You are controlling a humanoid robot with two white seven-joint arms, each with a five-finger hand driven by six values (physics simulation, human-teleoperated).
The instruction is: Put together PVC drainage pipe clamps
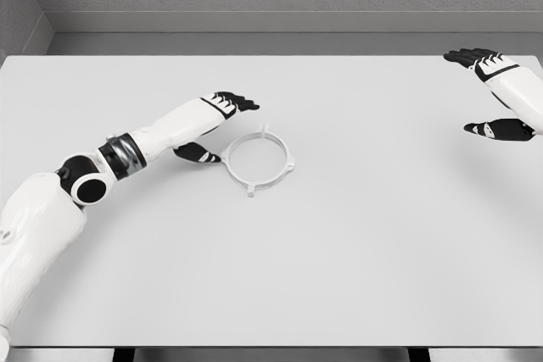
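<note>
White table (339, 277), left hand (216, 125) open beside clamp ring (260, 161)

We're looking at an evenly lit, bright render with soft light from overhead. The pale counter (339, 277) shows no glare. Faint, diffuse shadows sit under the left robot hand (216, 129) and the ring (260, 160). Everything's crisp edge to edge, no blur, no warping.

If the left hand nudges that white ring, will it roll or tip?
The white ring lies flat on the table, so it will probably slide, not roll. Its thin band suggests it is light. The small tabs might catch the left hand.
</note>
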